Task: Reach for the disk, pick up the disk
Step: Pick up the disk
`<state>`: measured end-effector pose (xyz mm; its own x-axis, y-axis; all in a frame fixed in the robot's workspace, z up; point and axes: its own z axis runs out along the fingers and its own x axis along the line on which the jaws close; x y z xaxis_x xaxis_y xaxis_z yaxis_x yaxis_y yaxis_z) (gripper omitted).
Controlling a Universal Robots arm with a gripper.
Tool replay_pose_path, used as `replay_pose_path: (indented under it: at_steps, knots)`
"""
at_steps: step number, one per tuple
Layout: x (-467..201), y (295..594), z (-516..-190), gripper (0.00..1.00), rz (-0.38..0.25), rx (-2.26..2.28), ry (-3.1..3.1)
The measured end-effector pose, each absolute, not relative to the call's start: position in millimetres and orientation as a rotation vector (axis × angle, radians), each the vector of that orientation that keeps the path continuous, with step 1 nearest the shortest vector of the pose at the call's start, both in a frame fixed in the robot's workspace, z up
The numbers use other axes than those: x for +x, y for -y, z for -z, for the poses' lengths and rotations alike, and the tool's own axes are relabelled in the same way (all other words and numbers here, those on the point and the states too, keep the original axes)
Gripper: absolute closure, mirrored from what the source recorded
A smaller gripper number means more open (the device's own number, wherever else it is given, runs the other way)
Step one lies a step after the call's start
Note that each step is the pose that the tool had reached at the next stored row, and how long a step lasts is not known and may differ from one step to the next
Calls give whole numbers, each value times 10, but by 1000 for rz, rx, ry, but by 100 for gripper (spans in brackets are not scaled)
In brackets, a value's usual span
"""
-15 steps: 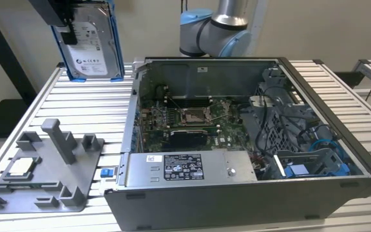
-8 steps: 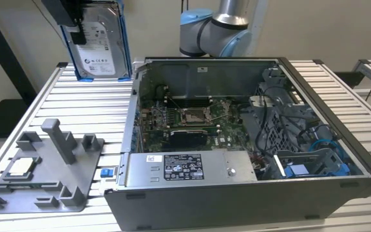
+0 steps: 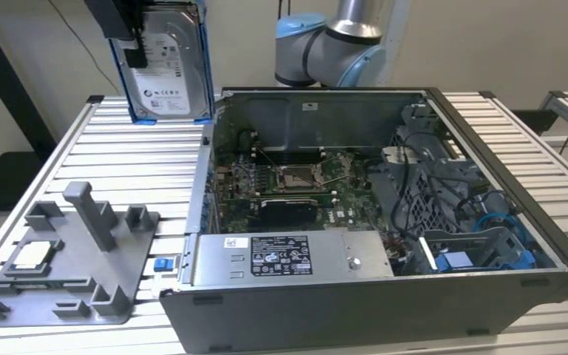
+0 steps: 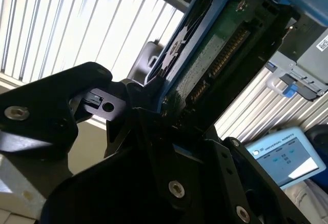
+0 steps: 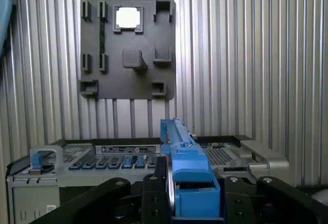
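The disk [image 3: 171, 70] hangs upright in the air above the table's far corner, at the exterior view's left. It is a silver drive with a white label and a blue frame. My gripper [image 3: 129, 26] is shut on its upper part, and the black fingers [image 3: 116, 18] run out of the picture's top. In the first wrist view the disk [image 5: 185, 167] shows edge-on as a blue strip clamped between my gripper's [image 5: 189, 188] black fingers [image 5: 154, 196]. The second wrist view shows the disk's [image 4: 215, 44] green circuit-board side in its blue frame.
An open computer case [image 3: 363, 207] lies on the slatted aluminium table [image 3: 116, 159]. At the exterior view's left front stands a grey plastic stand [image 3: 72, 270] with a pale chip [image 3: 32, 255] on it. The arm's base [image 3: 328, 44] rises behind the case.
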<state>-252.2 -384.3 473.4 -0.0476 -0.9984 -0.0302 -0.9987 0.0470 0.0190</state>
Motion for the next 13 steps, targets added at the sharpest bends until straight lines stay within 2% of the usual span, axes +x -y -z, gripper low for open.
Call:
replay_pose_path:
  at_steps: [13]
  knots:
    - [-2367,3843,-4734,100,-55,-2162,-2267]
